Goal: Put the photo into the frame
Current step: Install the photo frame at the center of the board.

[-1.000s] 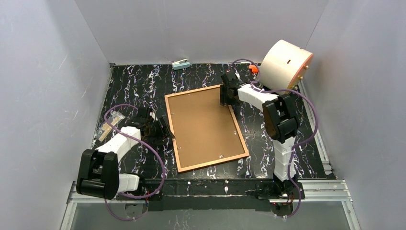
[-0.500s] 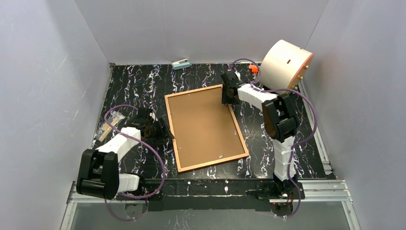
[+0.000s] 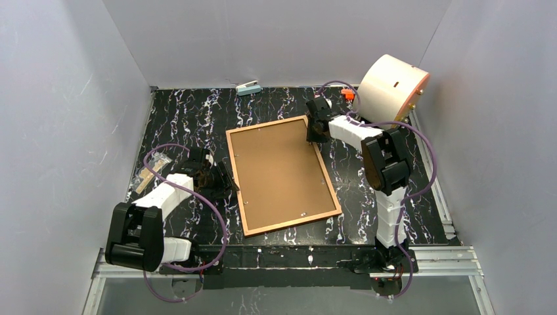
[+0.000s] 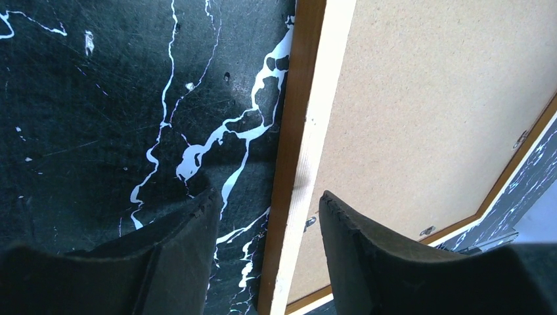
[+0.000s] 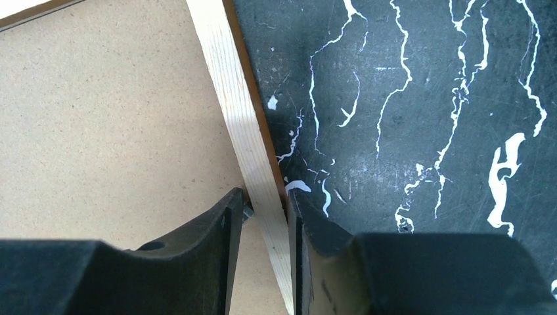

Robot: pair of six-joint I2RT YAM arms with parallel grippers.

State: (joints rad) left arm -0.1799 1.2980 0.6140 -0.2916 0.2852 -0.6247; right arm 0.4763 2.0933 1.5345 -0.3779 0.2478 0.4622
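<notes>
The frame [image 3: 292,222] of orange-brown wood lies back side up on the black marbled table, with a plain brown backing board [image 3: 279,170] inside it. The photo is not in view. My left gripper [image 3: 226,178] is open, its jaws astride the frame's left rail [image 4: 295,151] without touching it. My right gripper [image 3: 316,133] is part open astride the right rail [image 5: 236,111] near the far right corner, one finger on the board side and one on the table side. In the wrist views the left gripper [image 4: 269,210] and right gripper [image 5: 266,210] both sit low over the rails.
A white drum [image 3: 393,88] stands at the far right with a small orange part [image 3: 347,94] beside it. A pale blue object [image 3: 248,87] lies at the back wall. A clear bag with wooden pieces [image 3: 148,172] lies at the left. Grey walls enclose the table.
My right gripper has shifted slightly right and away along the frame's far right corner. The left arm and the frame have hardly moved.
</notes>
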